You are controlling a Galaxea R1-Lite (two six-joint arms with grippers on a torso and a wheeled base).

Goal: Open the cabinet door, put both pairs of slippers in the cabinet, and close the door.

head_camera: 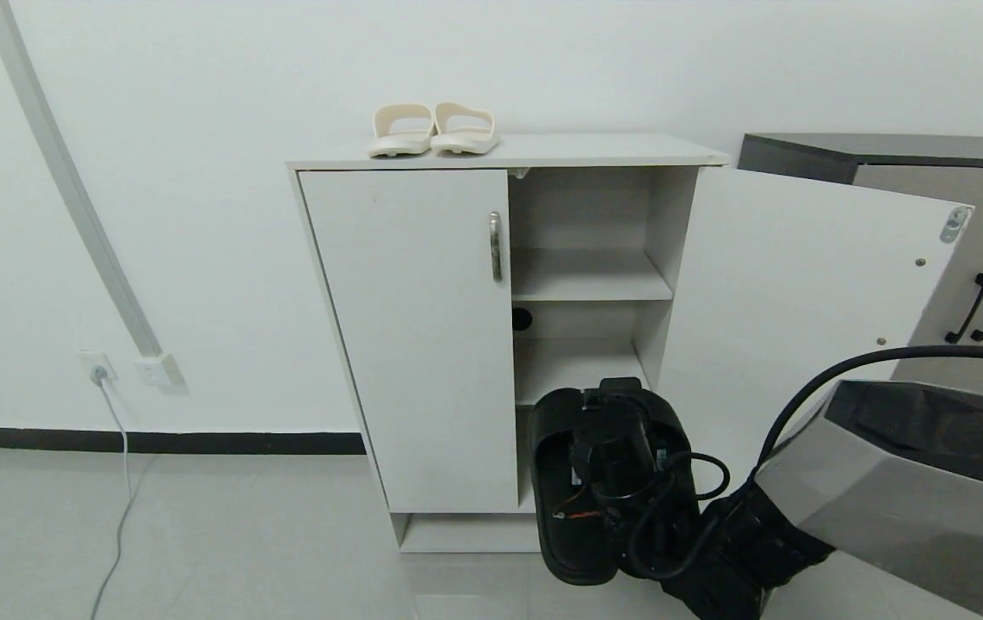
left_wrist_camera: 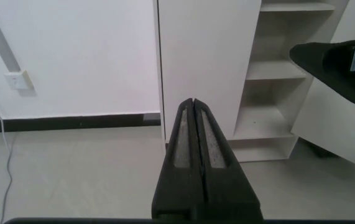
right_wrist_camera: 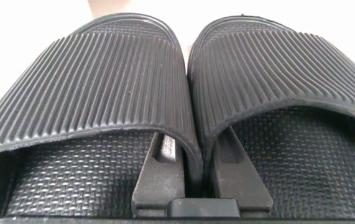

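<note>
Head view, facing a white cabinet [head_camera: 612, 151] against the wall. Its right door [head_camera: 793, 284] stands swung open, exposing the shelves [head_camera: 590, 275]; the left door [head_camera: 410, 344], with a metal handle [head_camera: 496, 246], is closed. A pair of cream slippers [head_camera: 433, 131] lies side by side on the cabinet top. The right gripper [right_wrist_camera: 196, 165] clamps the pair of black slippers [head_camera: 562, 517] together, one finger under each ribbed strap, and holds them off the floor just before the lower open compartments. The left gripper [left_wrist_camera: 193, 107] hangs low to the left, fingers pressed together, gripping nothing. A grey cabinet [head_camera: 930, 172] stands to the right.
</note>
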